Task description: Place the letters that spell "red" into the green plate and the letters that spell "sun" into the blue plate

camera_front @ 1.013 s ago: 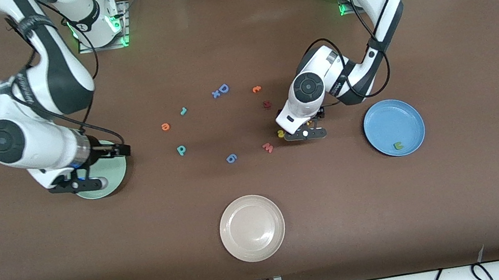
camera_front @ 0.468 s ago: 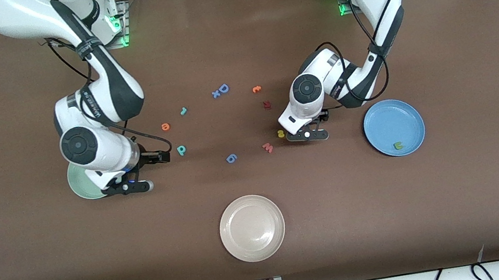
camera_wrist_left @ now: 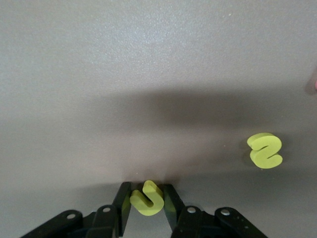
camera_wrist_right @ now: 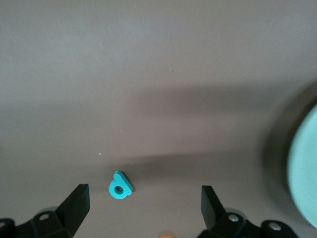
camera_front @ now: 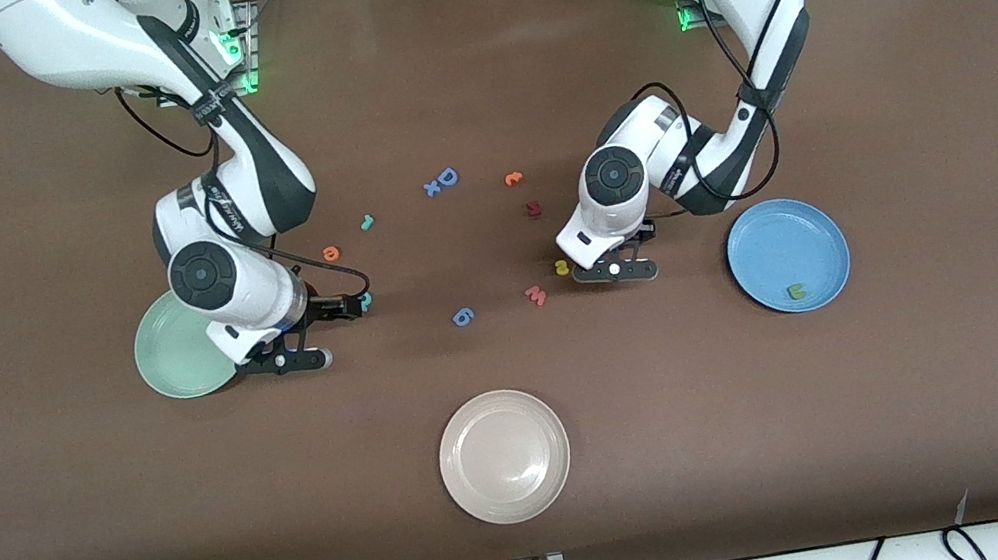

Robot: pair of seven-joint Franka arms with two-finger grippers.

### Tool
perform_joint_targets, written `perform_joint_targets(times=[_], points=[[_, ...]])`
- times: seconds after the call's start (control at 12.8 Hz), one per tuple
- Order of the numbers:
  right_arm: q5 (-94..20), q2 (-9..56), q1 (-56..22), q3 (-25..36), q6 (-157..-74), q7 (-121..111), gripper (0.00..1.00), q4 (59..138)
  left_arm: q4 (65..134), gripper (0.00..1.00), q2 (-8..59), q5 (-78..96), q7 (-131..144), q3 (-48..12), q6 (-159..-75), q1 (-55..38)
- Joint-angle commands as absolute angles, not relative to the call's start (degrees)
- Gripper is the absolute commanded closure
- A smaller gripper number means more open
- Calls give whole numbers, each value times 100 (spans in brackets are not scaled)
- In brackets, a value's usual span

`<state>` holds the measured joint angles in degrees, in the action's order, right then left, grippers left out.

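Pinching the small yellow foam "u" (camera_wrist_left: pixel 147 198) on the worktop in my left end effector (camera_wrist_left: pixel 147 212), next lifting it to the round blue plate (camera_front: pixel 808 220); right end effector (camera_wrist_right: pixel 143 203) wide open, empty, over the teal "d" (camera_wrist_right: pixel 120 185).

A beige-white plate (camera_front: pixel 504 456) sits low at centre on the brown counter (camera_front: pixel 979 362), with a blue "D" (camera_front: pixel 446 177), blue "6" (camera_front: pixel 463 316), pink "w" (camera_front: pixel 536 295), orange "c" (camera_front: pixel 513 178) and dark red letter (camera_front: pixel 534 209) scattered mid-frame above it.
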<state>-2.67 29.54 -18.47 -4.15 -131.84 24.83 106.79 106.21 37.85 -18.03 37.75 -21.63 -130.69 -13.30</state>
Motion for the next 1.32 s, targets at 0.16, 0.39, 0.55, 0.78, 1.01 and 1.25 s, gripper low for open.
perform_joint_targets(times=[0.16,0.39,0.55,0.78,1.01,1.25], points=[[-361,2067,-1767,-755,-14369,2732,0,12539,10503,100,3552,-1917,3815,-2162,-12676,-1196],[-352,1846,-1731,-922,-15036,2804,1,13243,10030,100,3384,-1916,3570,-2171,-11832,-985],[-317,1802,-1688,-958,-15475,2804,2,13604,9897,100,3384,-1986,2861,-2162,-11716,-539],[-273,1811,-1661,-967,-15829,2795,2,13895,9905,100,3506,-2004,1253,-2092,-11786,462],[-211,1854,-1661,-967,-15864,2795,12,13931,9931,98,3585,-2004,774,-2074,-11786,851],[-185,1890,-1661,-967,-15864,2795,33,13922,9958,0,3630,-1995,782,-2083,-11795,888]])
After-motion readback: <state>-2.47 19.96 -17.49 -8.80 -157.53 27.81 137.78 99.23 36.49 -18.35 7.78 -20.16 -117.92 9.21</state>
